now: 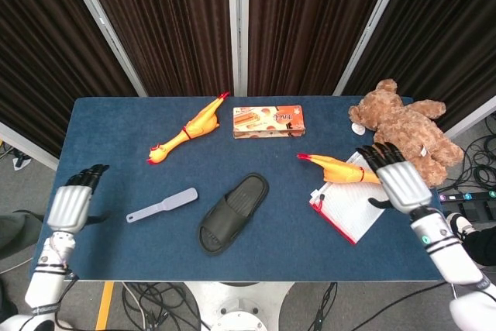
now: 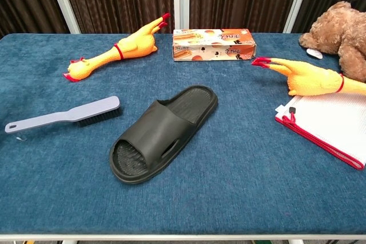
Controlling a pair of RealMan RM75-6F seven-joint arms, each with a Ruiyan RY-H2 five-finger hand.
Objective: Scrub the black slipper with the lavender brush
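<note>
The black slipper (image 1: pixel 232 213) (image 2: pixel 163 132) lies sole-down near the middle of the blue table (image 1: pixel 256 156), toe end toward the front left. The lavender brush (image 1: pixel 163 205) (image 2: pixel 66 115) lies flat on the cloth to the slipper's left, bristles near the slipper, handle pointing left. My left hand (image 1: pixel 72 205) hovers at the table's left edge, well left of the brush, fingers spread and empty. My right hand (image 1: pixel 395 177) hangs over the right side by the white pouch, fingers apart and empty. Neither hand shows in the chest view.
A rubber chicken (image 1: pixel 190 131) lies at the back left; a second rubber chicken (image 1: pixel 353 172) rests across a white mesh pouch (image 1: pixel 349 207) at the right. A snack box (image 1: pixel 269 122) stands at the back centre. A brown teddy bear (image 1: pixel 403 131) sits at the back right.
</note>
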